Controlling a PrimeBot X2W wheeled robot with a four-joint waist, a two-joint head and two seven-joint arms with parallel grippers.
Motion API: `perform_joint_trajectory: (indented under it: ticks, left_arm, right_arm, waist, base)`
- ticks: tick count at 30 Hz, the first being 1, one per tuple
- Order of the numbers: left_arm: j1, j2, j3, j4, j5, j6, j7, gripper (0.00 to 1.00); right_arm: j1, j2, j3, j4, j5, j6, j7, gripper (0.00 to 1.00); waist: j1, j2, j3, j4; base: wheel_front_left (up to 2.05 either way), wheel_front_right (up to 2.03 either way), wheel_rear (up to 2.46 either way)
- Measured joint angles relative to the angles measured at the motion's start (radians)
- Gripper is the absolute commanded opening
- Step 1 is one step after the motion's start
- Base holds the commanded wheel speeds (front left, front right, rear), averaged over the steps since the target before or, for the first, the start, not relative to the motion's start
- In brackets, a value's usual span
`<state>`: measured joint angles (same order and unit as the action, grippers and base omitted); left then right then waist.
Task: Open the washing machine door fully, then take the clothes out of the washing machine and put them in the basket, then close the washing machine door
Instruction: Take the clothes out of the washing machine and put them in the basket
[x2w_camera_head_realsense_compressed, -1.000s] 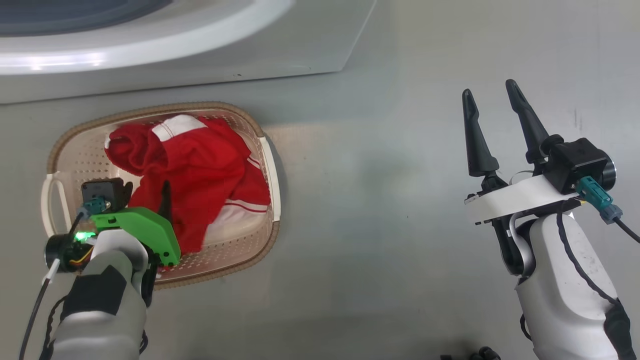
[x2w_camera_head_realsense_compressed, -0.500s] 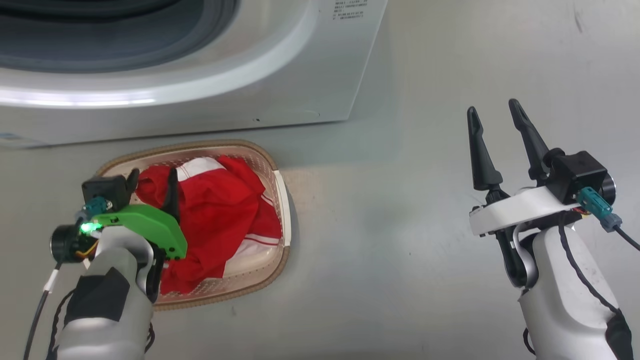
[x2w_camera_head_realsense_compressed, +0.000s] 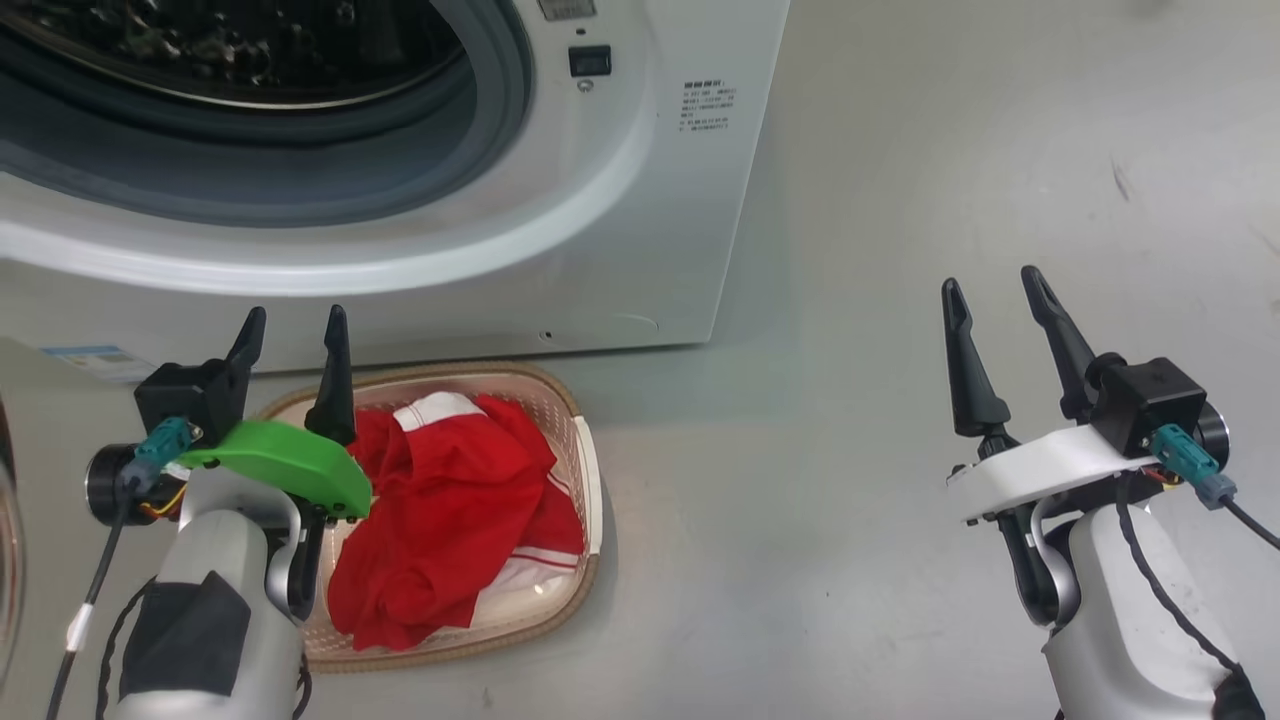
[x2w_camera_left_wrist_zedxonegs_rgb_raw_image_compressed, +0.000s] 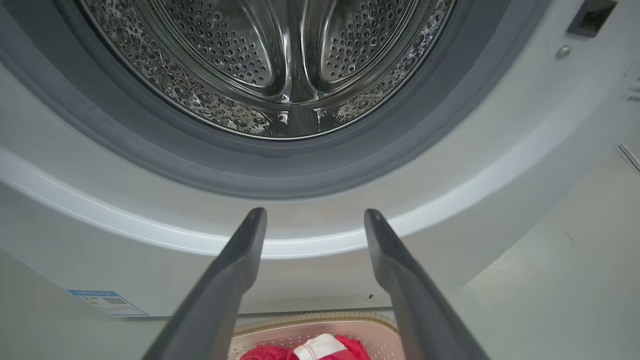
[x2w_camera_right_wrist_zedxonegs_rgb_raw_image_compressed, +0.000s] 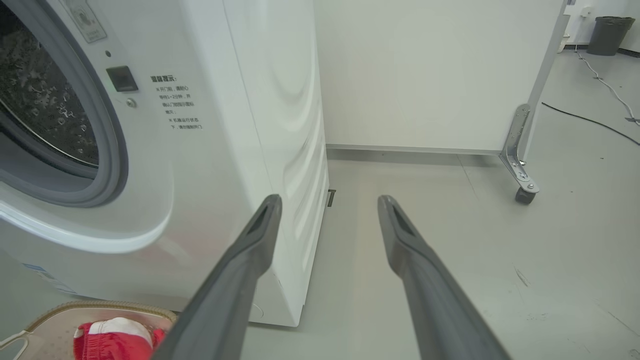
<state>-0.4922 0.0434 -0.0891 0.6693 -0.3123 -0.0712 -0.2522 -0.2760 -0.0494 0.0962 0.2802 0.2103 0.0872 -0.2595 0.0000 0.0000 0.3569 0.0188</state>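
a: what is around you?

b: pale grey floor (x2w_camera_head_realsense_compressed: 900, 250) takes up the right half of your head view. the washing machine (x2w_camera_head_realsense_compressed: 640, 240) fills the upper left, and its round opening is uncovered. in your left wrist view you look straight into the perforated steel drum (x2w_camera_left_wrist_zedxonegs_rgb_raw_image_compressed: 280, 60), ringed by the grey gasket (x2w_camera_left_wrist_zedxonegs_rgb_raw_image_compressed: 310, 175).

a: and the clothes?

b: the clothes (x2w_camera_head_realsense_compressed: 450, 520), red with a white panel and thin white stripes, lie heaped in the basket (x2w_camera_head_realsense_compressed: 592, 470). it sits on the floor just in front of the machine's foot, lower left of centre in your head view.

a: what about your pincers?

b: your left gripper (x2w_camera_head_realsense_compressed: 295, 318) is at the lower left and covers the basket's left end in the picture. its fingers are spread wide with nothing between them. your right gripper (x2w_camera_head_realsense_compressed: 990, 282) is at the lower right over the floor, well apart from the basket. its fingers are just as wide and hold nothing.
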Motion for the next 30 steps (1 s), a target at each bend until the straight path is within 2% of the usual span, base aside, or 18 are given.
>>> perform_joint_trajectory:
  ticks: [13, 30]
  left_arm:
    - [0.149, 0.003, 0.047, -0.192, 0.059, 0.006, 0.000, 1.00]
    - [0.365, 0.003, 0.104, -0.329, 0.094, 0.037, 0.000, 1.00]
  right_arm:
    - [0.065, 0.001, 0.005, 0.009, 0.001, 0.004, 0.000, 1.00]
    - [0.135, 0.002, 0.032, 0.011, 0.018, 0.008, 0.000, 1.00]
  waist:
    - [0.0000, 0.0000, -0.131, 0.013]
    - [0.0000, 0.0000, -0.248, 0.002]
  base:
    - [0.00, 0.00, 0.00]
    - [0.00, 0.00, 0.00]
